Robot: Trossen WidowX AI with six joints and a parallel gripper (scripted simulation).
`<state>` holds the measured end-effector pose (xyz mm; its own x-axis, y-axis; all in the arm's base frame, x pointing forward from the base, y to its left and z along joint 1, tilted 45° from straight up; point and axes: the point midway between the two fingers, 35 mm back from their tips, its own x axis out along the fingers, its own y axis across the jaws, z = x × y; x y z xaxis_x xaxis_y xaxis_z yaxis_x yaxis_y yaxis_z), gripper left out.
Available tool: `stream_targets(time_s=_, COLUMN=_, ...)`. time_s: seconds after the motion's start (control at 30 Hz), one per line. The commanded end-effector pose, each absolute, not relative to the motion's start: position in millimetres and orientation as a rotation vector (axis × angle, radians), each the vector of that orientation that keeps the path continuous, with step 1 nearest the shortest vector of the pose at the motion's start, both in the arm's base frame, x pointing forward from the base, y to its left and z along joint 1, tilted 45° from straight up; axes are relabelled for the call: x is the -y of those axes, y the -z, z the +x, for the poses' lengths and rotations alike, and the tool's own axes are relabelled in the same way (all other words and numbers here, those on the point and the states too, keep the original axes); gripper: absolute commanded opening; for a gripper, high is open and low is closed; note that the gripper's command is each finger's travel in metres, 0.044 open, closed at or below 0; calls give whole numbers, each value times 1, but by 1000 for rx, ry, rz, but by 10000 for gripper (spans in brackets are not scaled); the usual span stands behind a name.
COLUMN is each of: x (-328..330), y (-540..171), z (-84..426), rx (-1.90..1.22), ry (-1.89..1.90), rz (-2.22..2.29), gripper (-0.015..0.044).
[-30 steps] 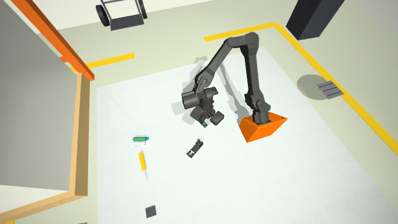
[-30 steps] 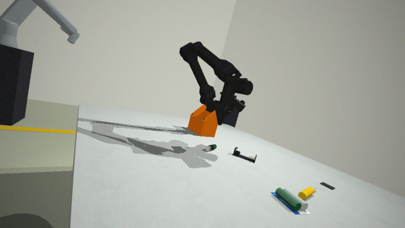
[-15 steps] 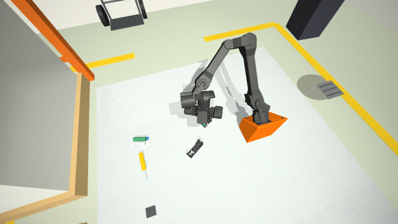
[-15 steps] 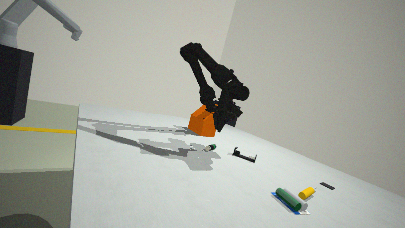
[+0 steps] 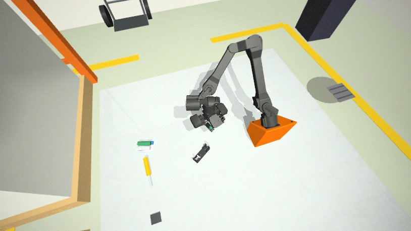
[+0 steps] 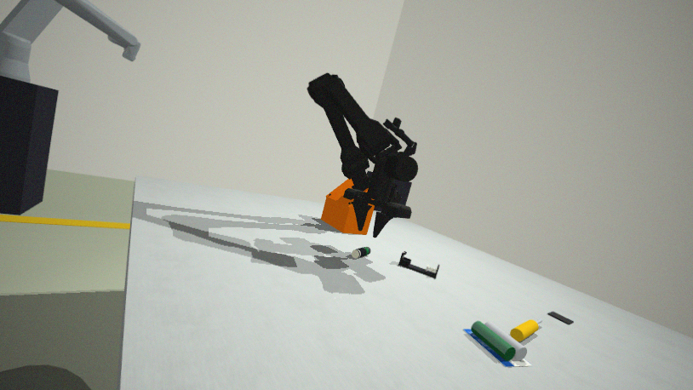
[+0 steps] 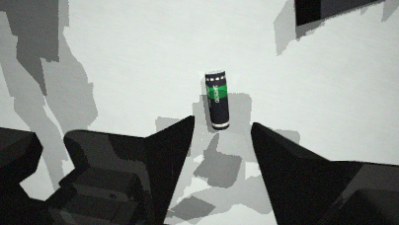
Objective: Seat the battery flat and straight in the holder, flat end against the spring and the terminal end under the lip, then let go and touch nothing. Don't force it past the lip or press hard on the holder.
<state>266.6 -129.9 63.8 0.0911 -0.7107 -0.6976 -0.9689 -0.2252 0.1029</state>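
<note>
In the wrist view, going left to right, the left finger (image 7: 170, 143) fills the lower left, the battery (image 7: 217, 99) lies in the middle of the frame, and the right finger rises from the lower right. The tool (image 7: 222, 129) stands about half open with nothing between its fingers.

The step in hand looks like the approach for the pick: the battery has not been grasped and the holder (image 6: 419, 266) sits unfilled (its dark corner shows at the upper right of the wrist frame).

The battery lies on its side on the white table (image 6: 242, 329), its long axis running nearly up and down the wrist frame, green band toward the upper end and a pale cap at the lower end. It lines up with the gap between the fingertips but sits just beyond them, toward the frame's top.

In the exterior view the tool (image 6: 370, 227) hangs above the table, the battery (image 6: 361, 252) below and slightly left of its tips, the holder to the right and apart.

Next move, as I judge it: carry the tips forward over the battery's middle, descend so the fingers straddle its sides, then close gently.
</note>
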Motion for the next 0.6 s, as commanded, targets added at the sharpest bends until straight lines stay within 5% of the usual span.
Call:
stream_targets(time_s=0.0, x=137, y=-56, z=264, rx=-1610, ry=-1147, rz=-2129, gripper=237)
stream_targets(time_s=0.57, x=146, y=-47, z=266, rx=-1610, ry=-1148, rz=-2128, gripper=237)
